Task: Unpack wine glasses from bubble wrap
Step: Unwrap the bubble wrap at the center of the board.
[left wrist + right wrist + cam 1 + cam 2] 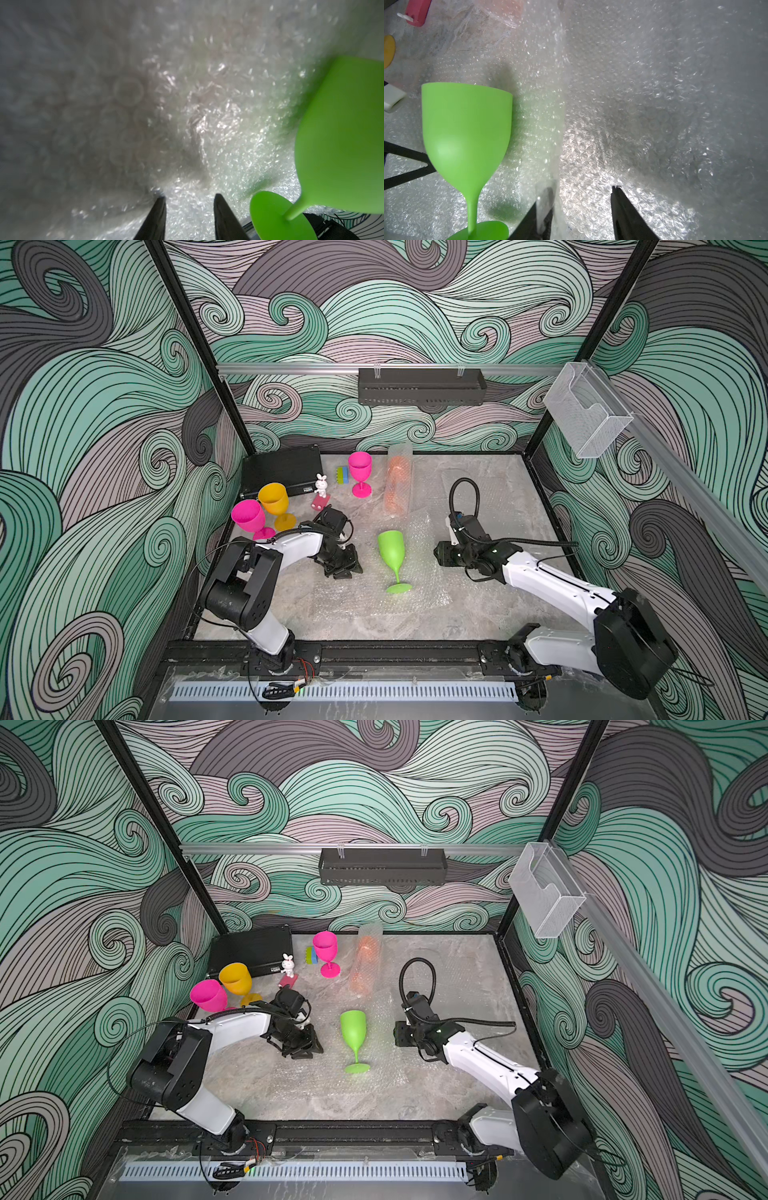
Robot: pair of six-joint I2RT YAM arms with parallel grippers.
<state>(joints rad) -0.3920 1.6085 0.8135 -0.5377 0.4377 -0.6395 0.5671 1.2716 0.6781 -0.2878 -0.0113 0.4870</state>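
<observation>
A lime green wine glass (390, 549) (353, 1029) lies on its side on a flattened sheet of bubble wrap (424, 585) mid-table, foot toward the front. My left gripper (347, 570) (189, 197) stands open just left of it, over the wrap. My right gripper (438, 553) (582, 188) is open to its right, and a raised edge of wrap (558, 124) covers one fingertip. An orange glass sits inside a rolled tube of bubble wrap (399, 485) at the back. Two pink glasses (360, 472) (249, 518) and a yellow one (274, 499) stand upright, unwrapped.
A white rabbit figure (321, 485) and a green-blue block (342, 475) stand near the back pink glass. A black case (282, 470) lies in the back left corner. A black rack (419, 385) and a clear box (586, 410) hang on the walls.
</observation>
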